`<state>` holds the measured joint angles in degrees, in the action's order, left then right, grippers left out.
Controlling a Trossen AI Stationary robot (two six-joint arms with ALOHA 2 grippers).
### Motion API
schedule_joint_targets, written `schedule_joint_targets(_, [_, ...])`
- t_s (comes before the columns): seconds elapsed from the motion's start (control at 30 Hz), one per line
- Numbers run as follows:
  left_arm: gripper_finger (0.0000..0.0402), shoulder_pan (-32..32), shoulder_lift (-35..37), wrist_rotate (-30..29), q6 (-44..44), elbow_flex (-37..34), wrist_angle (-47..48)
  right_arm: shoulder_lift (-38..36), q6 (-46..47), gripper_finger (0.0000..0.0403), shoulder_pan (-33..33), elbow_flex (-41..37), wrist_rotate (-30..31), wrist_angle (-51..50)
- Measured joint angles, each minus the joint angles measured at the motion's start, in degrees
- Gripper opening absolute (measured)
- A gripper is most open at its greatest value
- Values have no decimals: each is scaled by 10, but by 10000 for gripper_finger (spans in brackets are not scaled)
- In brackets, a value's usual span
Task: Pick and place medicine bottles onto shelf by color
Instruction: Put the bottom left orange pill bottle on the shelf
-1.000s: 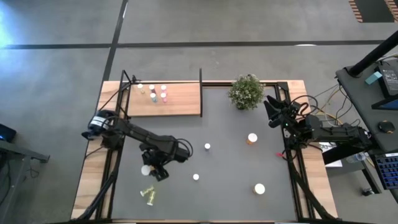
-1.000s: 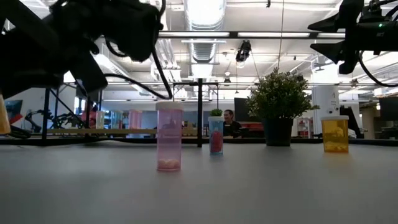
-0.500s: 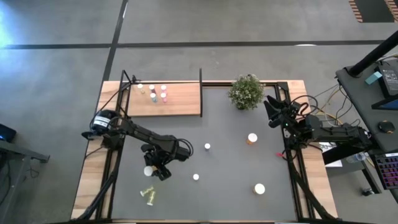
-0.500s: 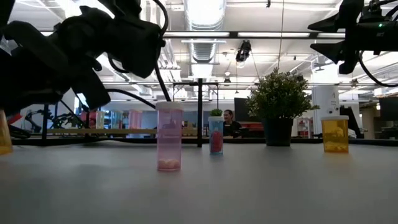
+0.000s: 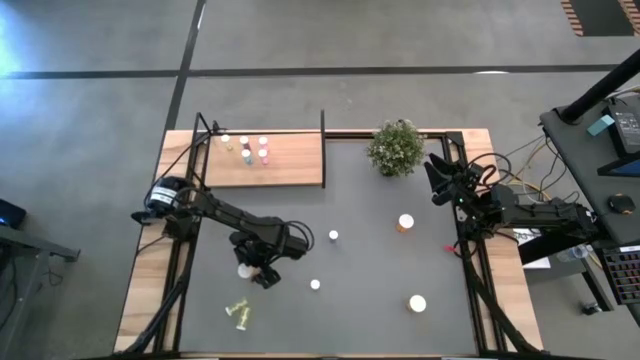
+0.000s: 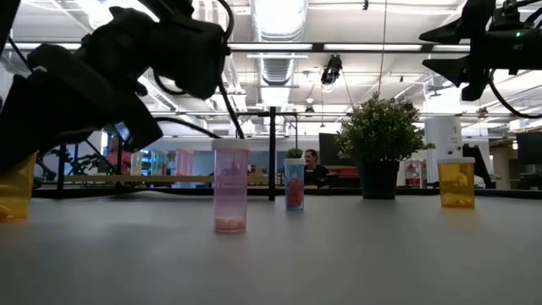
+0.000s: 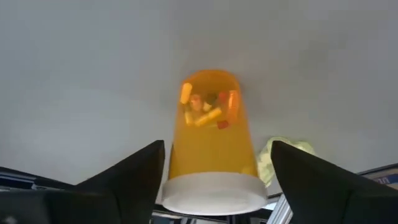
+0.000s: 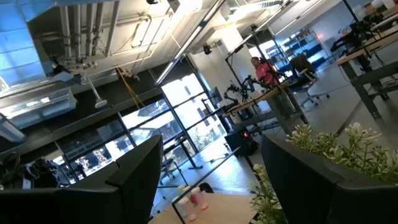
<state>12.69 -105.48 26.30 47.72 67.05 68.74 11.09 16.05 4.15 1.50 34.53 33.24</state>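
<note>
Grey tabletop (image 5: 360, 250): dark, flat and uncluttered around the left arm — room to open without knocking a neighbour.
Shelf (image 5: 290, 160): light-wood board at the far left corner of the table, a small cluster of bottles at its far-left end; most of the board is bare.
Potted plant (image 5: 396, 147): just right of the shelf, well clear of the left arm's likely route.
Right gripper (image 5: 437, 172): parked by the right edge near the plant, raised off the table, fingers spread with nothing between them.
Left gripper (image 5: 250, 268): low over the near-left part of the table, fingers apart and straddling the orange bottle, just letting go of it.
Orange bottle (image 7: 211, 143): upright on the table, white cap toward the wrist camera, body roughly centred between the two fingers.
Step in hand: setting this bottle down — judged from the opening fingers.
Doing it well: keep the bottle centred, open evenly off the body below the cap, lift straight before swinging away.
Risk: a smooth round body may slip or tip under an off-centre release.
Yellow-green bottle (image 5: 238, 313): lying near the front edge, just beside the work; best left undisturbed.
Pink bottle (image 6: 230, 185): upright mid-table, apart from the grasp.
</note>
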Motion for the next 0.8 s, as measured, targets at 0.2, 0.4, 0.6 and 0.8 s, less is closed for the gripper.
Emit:
schedule_joint_targets(0.2, [315,0,29,-65,-1,12,-5,0,0,260,0,0,0,0])
schedule_joint_targets(0.4, [322,15,116,-130,54,8,-2,0,0,260,0,0,0,0])
schedule_joint_targets(0.6, [322,70,219,-253,143,-5,-1,0,0,260,0,0,0,0])
schedule_joint_targets(0.8, [322,149,259,-303,226,-10,5,0,0,260,0,0,0,0])
